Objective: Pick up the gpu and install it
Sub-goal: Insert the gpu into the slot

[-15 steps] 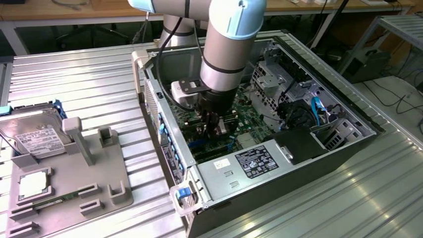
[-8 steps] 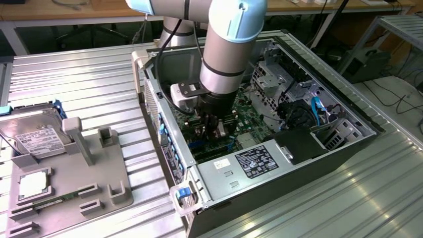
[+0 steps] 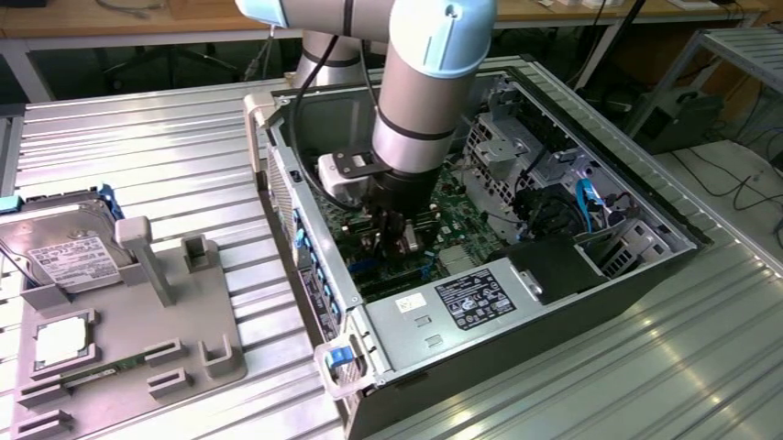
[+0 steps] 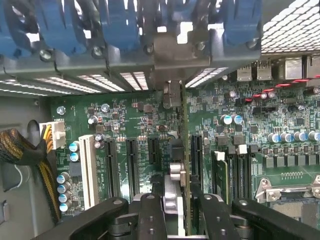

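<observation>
Grip: your gripper point(image 4: 176, 200) is opening around the gpu point(image 4: 183, 150), pads beside its two flat faces.
Gpu place: inside the case point(image 3: 661, 206), edge-on above the motherboard point(image 4: 125, 115), among the slots point(image 4: 132, 167).
Key relation: the card runs straight out from between the fingers toward the rear brackets point(image 4: 170, 55) — its long axis lies along the slots.
Seating: you cannot tell whether the lower edge is in a slot or just over one.
Hidden: the arm point(image 3: 428, 82) covers the card in the exterior view — only the wrist view gives its line.
</observation>
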You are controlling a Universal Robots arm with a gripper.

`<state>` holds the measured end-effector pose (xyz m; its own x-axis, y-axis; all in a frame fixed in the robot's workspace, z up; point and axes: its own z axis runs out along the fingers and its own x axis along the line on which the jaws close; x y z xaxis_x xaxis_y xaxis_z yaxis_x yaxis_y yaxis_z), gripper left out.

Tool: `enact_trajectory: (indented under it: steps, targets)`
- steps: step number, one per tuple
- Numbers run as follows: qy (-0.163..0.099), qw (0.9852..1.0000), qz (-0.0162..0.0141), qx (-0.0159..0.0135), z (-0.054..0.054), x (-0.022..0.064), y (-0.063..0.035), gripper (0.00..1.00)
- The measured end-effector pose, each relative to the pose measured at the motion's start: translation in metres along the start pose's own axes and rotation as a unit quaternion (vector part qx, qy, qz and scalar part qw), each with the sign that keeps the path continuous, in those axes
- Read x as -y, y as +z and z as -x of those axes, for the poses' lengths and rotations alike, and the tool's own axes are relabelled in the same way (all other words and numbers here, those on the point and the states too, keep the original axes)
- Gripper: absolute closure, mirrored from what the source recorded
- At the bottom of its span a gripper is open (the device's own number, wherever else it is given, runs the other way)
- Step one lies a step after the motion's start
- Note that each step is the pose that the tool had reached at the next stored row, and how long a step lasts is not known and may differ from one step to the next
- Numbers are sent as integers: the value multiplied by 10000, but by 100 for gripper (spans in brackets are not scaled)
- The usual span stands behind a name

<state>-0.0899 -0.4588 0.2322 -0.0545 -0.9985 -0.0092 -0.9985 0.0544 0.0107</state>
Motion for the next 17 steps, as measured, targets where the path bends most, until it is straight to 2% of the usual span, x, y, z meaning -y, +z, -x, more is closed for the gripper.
enact_trajectory:
  steps: [5,17]
  targets:
    - [-4,10000,-2,2,-1,-54,5,70]
    - [-3,10000,5,1,22,-55,19,70]
